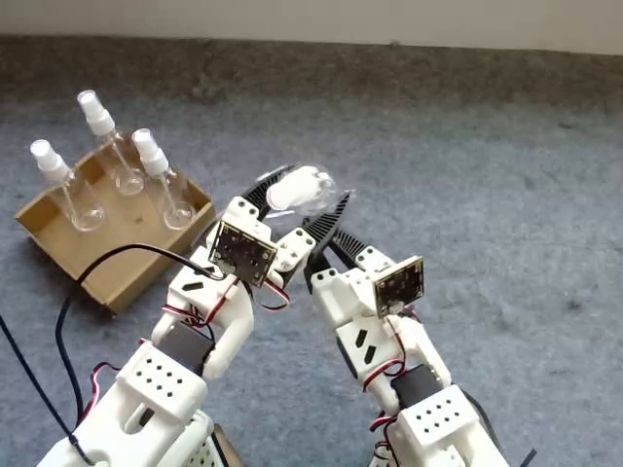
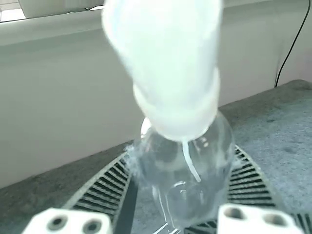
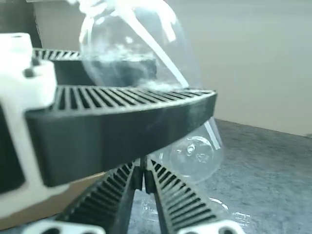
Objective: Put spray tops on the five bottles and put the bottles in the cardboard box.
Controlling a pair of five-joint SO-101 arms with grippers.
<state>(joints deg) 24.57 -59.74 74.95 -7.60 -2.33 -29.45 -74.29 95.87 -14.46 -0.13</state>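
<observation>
The left gripper (image 1: 298, 197) clamps the capped bottle (image 1: 313, 185), with the right gripper (image 1: 327, 236) pinched closed just beside it, bare carpet (image 1: 487, 175) ahead and the cardboard box (image 1: 148, 276) rim to its left.

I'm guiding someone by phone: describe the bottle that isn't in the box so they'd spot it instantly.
Look right of the cardboard box, over the grey carpet. The bottle is held in the left tool, tilted in the air, while its three neighbours stand upright inside the box.
</observation>
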